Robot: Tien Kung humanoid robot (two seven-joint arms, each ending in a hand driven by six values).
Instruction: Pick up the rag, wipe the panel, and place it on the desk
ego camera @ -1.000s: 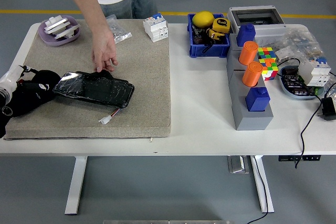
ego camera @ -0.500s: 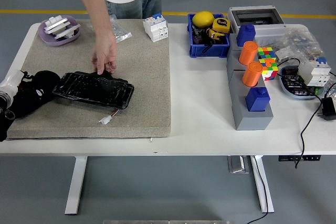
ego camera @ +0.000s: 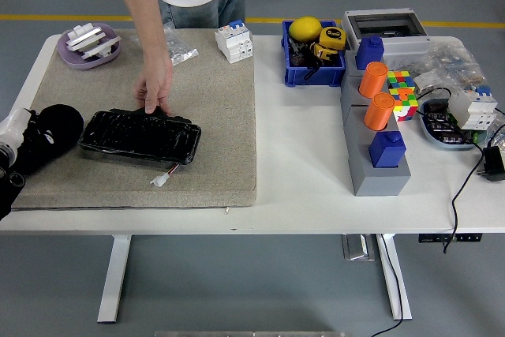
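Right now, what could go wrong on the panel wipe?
1. The person's hand rests on the black panel's far edge, so the left hand might brush it while wiping.
2. A white connector hangs loose at the panel's near edge and could snag.

A purple dish sits at the mat's far left corner, a white breaker at its far right, while right of it stand a blue bin, two orange cylinders, a colour cube and a grey box.
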